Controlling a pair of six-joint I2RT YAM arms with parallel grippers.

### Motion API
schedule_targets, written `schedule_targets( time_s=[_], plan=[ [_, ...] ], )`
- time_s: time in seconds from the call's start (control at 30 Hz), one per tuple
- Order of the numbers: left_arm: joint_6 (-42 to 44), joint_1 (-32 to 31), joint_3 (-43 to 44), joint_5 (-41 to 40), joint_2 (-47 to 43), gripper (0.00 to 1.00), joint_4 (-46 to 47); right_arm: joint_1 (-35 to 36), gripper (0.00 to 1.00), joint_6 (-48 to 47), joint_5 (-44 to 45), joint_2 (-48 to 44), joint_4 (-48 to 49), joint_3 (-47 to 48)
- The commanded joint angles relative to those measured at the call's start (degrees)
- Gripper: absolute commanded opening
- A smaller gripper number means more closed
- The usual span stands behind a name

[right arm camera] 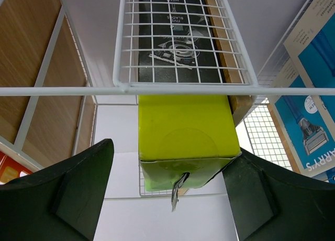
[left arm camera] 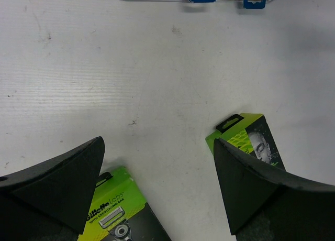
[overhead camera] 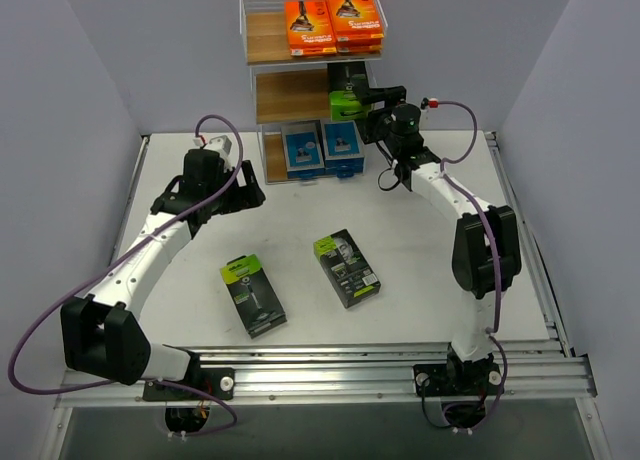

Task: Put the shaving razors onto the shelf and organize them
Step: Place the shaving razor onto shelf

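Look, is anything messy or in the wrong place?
Yes. Two green-and-black packs lie slanted on the table, the left pack and the right pack, not on the shelf with the rest. A third pack sticks out of the middle tier.

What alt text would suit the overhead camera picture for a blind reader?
A robot's right end effector reaches a black and lime-green razor pack on the middle tier of a small wire shelf. Orange packs sit on the top tier, blue-and-white packs on the bottom, and two more black and lime-green packs lie on the table.
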Motion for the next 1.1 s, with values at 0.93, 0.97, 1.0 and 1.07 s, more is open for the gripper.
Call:
schedule_targets(
  time_s=[0.93, 0.97, 1.0, 1.07],
  plan=[
    [1.99, 0.45, 3.43, 0.19, 0.15, 0.94, -0.41, -3.87, 1.0, -6.94, -3.78, -12.51, -0.53, -7.36],
    [2.07, 0.45, 3.43, -0.08, -0.11, 0.94, -0.5, -4.31, 1.0, -7.56, -4.13, -13.39, 0.17, -8.41],
    [2.25, 0.45, 3.43, -0.43, -0.12, 0.94, -0.5, -4.83, 1.0, -7.56, -5.44, -15.14, 1.4, -11.03],
    [2.69, 0.45, 3.43, -1.13, -0.38, 0.94, -0.59, -6.59, 1.0, -7.65, -6.86, -17.08, 2.46, -14.12]
  ],
)
